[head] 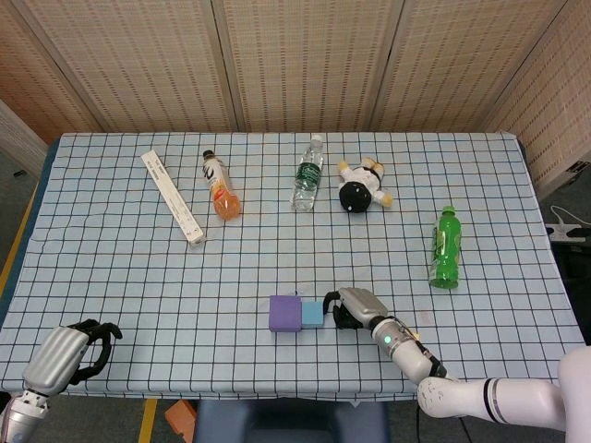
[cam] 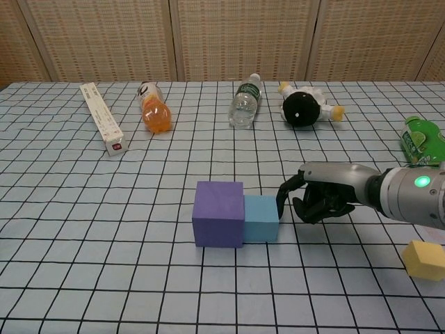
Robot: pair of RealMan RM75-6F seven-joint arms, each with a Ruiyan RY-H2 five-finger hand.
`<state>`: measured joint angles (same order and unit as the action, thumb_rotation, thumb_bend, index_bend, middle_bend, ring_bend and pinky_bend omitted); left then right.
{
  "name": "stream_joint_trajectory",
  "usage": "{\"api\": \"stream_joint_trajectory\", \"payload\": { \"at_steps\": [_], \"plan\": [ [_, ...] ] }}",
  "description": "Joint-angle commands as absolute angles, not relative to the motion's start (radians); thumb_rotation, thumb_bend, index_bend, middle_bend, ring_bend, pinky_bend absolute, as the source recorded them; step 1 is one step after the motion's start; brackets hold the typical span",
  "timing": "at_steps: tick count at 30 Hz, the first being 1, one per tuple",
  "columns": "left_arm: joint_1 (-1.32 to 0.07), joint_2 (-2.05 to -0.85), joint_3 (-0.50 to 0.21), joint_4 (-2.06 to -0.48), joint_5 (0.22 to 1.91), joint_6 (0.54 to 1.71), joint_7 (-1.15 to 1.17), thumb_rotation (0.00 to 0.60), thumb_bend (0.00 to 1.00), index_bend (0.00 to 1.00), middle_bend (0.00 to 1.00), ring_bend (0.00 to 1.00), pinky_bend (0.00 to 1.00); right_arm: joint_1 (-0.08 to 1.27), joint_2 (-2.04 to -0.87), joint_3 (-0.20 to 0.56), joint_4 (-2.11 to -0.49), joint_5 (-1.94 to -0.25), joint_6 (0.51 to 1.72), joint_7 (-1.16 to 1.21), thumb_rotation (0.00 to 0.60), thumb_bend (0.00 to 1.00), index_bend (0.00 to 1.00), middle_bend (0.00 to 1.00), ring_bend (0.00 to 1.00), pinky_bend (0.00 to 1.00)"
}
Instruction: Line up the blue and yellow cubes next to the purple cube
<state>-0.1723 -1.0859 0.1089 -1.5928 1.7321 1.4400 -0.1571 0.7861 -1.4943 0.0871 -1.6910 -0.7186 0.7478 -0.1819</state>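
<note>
The purple cube (cam: 219, 213) (head: 285, 313) sits near the table's front, with the smaller blue cube (cam: 261, 218) (head: 313, 313) flush against its right side. My right hand (cam: 321, 195) (head: 355, 306) lies just right of the blue cube with its fingers curled in, holding nothing; one fingertip (cam: 281, 197) touches the cube's right face. The yellow cube (cam: 423, 260) lies alone at the front right, below my right forearm, and does not show in the head view. My left hand (head: 74, 353) hovers above the table at the front left corner, fingers curled and holding nothing.
Along the back lie a white box (head: 173, 197), an orange bottle (head: 223, 187), a clear water bottle (head: 307, 175) and a black-and-white plush toy (head: 359, 187). A green bottle (head: 445, 247) lies at the right. The table's front edge runs close below the cubes.
</note>
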Motion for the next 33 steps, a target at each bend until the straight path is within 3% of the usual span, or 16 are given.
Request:
{"api": "stream_joint_trajectory", "payload": {
  "at_steps": [1, 18, 22, 24, 27, 33],
  "plan": [
    [-0.172, -1.086, 0.109, -1.593, 1.732, 1.439, -0.156, 0.6, 0.57, 0.46, 0.58, 0.45, 0.61, 0.786, -1.498, 0.087, -1.685, -0.727, 0.745, -0.173, 0.6, 0.76, 0.45, 1.0, 0.91, 1.0],
    [-0.171, -1.085, 0.109, -1.591, 1.731, 1.441, -0.162, 0.6, 0.57, 0.46, 0.58, 0.45, 0.61, 0.778, -1.521, 0.09, -1.643, -0.802, 0.702, -0.099, 0.6, 0.76, 0.45, 1.0, 0.91, 1.0],
    [-0.171, -1.085, 0.108, -1.59, 1.73, 1.442, -0.165, 0.6, 0.57, 0.46, 0.58, 0.45, 0.61, 0.764, -1.513, 0.078, -1.647, -0.848, 0.77, -0.134, 0.6, 0.75, 0.43, 1.0, 0.91, 1.0],
    [-0.171, -1.085, 0.108, -1.589, 1.73, 1.442, -0.165, 0.6, 0.57, 0.46, 0.58, 0.45, 0.61, 0.739, -1.537, 0.059, -1.631, -0.909, 0.894, -0.204, 0.6, 0.69, 0.42, 1.0, 0.91, 1.0],
    [-0.171, -1.085, 0.109, -1.59, 1.73, 1.441, -0.163, 0.6, 0.57, 0.46, 0.58, 0.45, 0.61, 0.688, -1.589, 0.033, -1.589, -1.014, 1.107, -0.326, 0.6, 0.49, 0.42, 1.0, 0.91, 1.0],
    [-0.173, -1.085, 0.111, -1.593, 1.732, 1.436, -0.157, 0.6, 0.57, 0.46, 0.59, 0.45, 0.61, 0.647, -1.487, -0.004, -1.714, -1.005, 1.15, -0.44, 0.6, 0.24, 0.43, 1.0, 0.91, 1.0]
  ]
}}
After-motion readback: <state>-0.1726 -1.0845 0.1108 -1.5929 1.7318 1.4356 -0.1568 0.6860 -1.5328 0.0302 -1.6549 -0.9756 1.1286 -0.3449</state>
